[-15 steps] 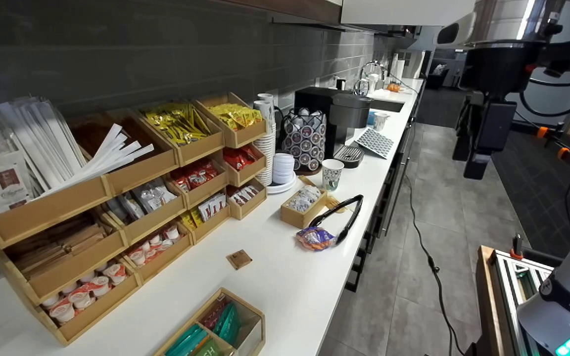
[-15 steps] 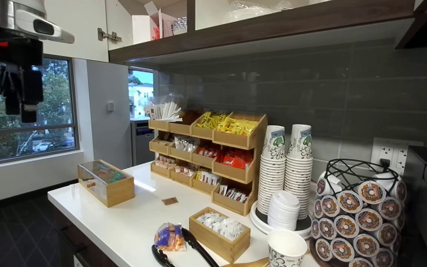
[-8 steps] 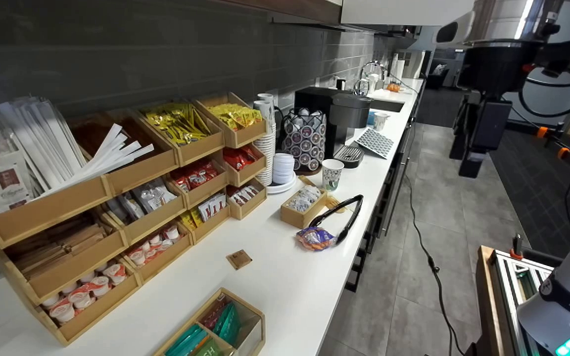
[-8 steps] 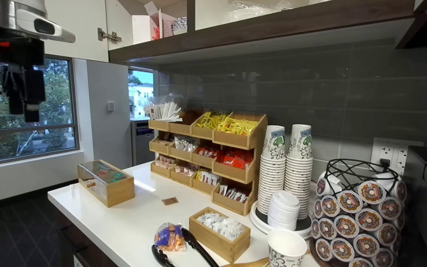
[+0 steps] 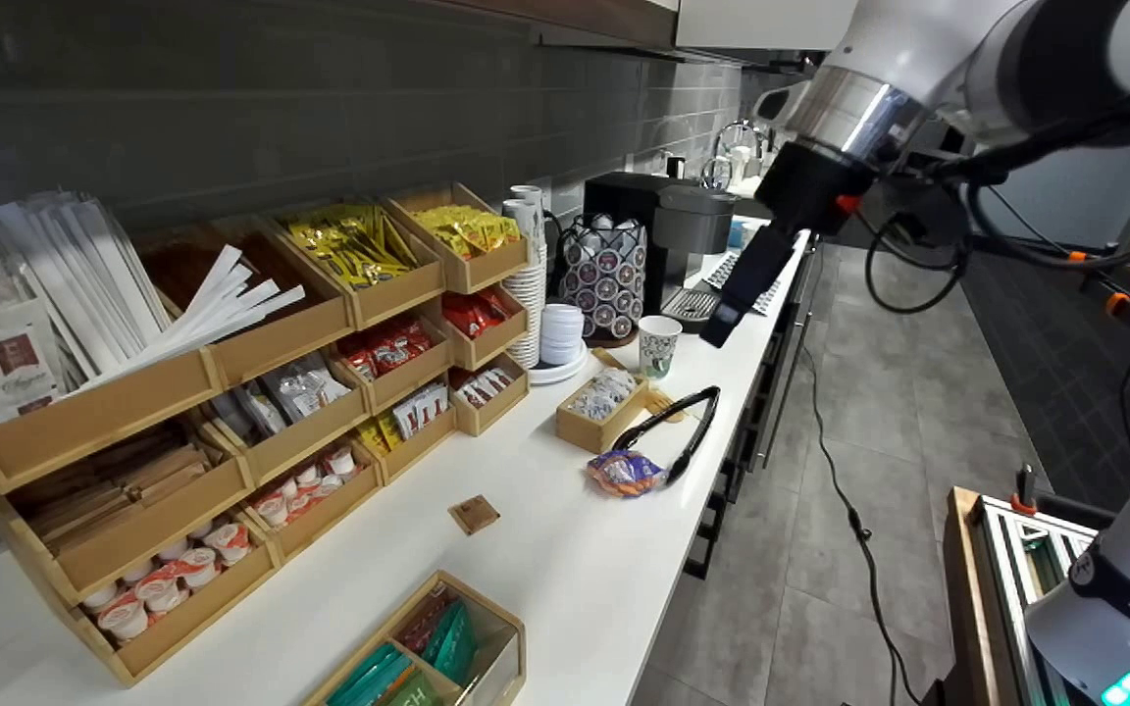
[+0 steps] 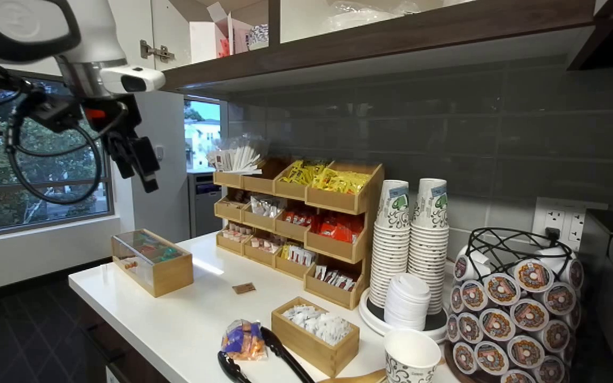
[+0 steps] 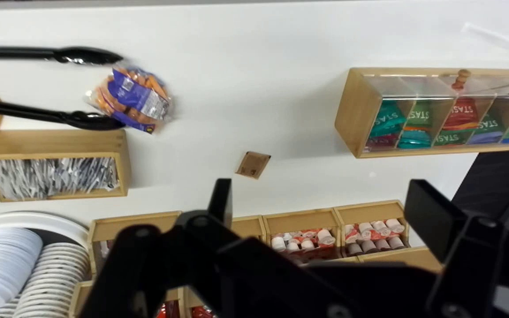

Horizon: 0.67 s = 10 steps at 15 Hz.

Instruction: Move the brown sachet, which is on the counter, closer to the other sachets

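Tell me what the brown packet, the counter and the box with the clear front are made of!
The brown sachet looks like matte paper: tan, without shine; any lining is hidden. The counter seems polished stone or laminate: light glints off its white top. The box looks like honey-coloured wood; its front, clear and glossy, is probably plastic or glass.

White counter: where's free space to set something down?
A broad patch lies between the orange-and-purple bag and tea box; a smaller one between the brown sachet and the tiered rack. It's crowded at the black tongs, with the bag and packet box close by.
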{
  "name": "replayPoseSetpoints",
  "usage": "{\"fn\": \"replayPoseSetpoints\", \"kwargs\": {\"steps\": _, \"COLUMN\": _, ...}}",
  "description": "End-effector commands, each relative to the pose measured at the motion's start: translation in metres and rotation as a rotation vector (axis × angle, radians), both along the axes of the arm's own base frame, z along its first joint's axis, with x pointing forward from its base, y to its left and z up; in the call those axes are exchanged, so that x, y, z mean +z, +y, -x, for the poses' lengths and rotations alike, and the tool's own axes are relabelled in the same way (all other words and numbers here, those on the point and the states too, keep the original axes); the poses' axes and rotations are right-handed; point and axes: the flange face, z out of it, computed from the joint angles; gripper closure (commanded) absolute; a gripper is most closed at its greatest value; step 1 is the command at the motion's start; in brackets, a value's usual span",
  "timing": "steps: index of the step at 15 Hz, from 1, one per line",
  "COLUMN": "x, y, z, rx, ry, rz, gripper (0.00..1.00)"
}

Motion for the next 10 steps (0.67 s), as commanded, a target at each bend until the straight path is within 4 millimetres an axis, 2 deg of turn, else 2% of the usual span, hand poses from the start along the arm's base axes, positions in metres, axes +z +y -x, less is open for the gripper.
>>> {"fn": "replayPoseSetpoints", "kwargs": {"steps": 1, "x": -0.053, "y": 0.029, "z": -0.043, "rx": 0.079, "ry": 0.018, "rz": 0.002, "gripper": 0.0}}
{"fn": "replayPoseSetpoints", "kwargs": {"steps": 2, "x": -0.062, "y": 0.036, "z": -0.05, "rx": 0.082, "ry": 0.042, "rz": 0.011, "gripper": 0.0}}
{"fn": "replayPoseSetpoints", "kwargs": {"steps": 3, "x": -0.044, "y": 0.019, "z": -0.03, "rx": 0.052, "ry": 0.014, "rz": 0.008, "gripper": 0.0}}
{"fn": "replayPoseSetpoints", "kwargs": {"steps": 4, "x": -0.057, "y": 0.026, "z": -0.037, "rx": 0.063, "ry": 0.035, "rz": 0.01, "gripper": 0.0}}
{"fn": "replayPoseSetpoints", "kwargs": {"steps": 6, "x": -0.068, "y": 0.034, "z": -0.047, "rx": 0.072, "ry": 0.054, "rz": 0.008, "gripper": 0.0}}
{"fn": "replayPoseSetpoints", "kwargs": {"steps": 10, "x": -0.064, "y": 0.035, "z": -0.051, "rx": 0.074, "ry": 0.047, "rz": 0.005, "gripper": 0.0}}
